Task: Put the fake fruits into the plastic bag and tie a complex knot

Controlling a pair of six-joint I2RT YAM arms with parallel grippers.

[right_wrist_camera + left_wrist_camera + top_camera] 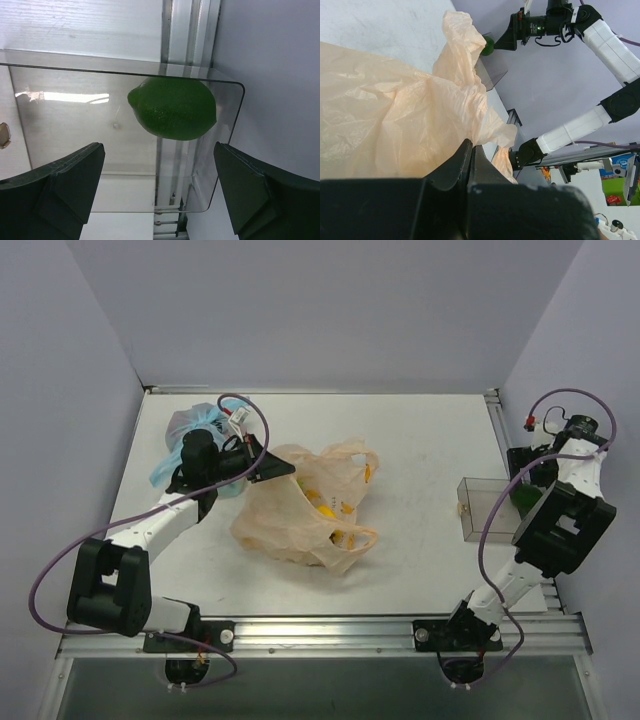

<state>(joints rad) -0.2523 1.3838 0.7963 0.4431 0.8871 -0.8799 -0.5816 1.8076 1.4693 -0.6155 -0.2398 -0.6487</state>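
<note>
The peach-orange plastic bag lies crumpled at the table's middle, with yellow fake fruits showing through its film. My left gripper is at the bag's upper left edge. In the left wrist view my left gripper is shut on a fold of the bag. A green lime-like fake fruit lies in a clear box at the right. My right gripper is open just short of it, one finger on each side. From above, my right gripper hangs over the fruit. No knot shows.
A clear bag with light-blue handles sits at the back left, behind my left arm. The clear box stands near the table's right edge, by the metal rail. Grey walls enclose the table on three sides.
</note>
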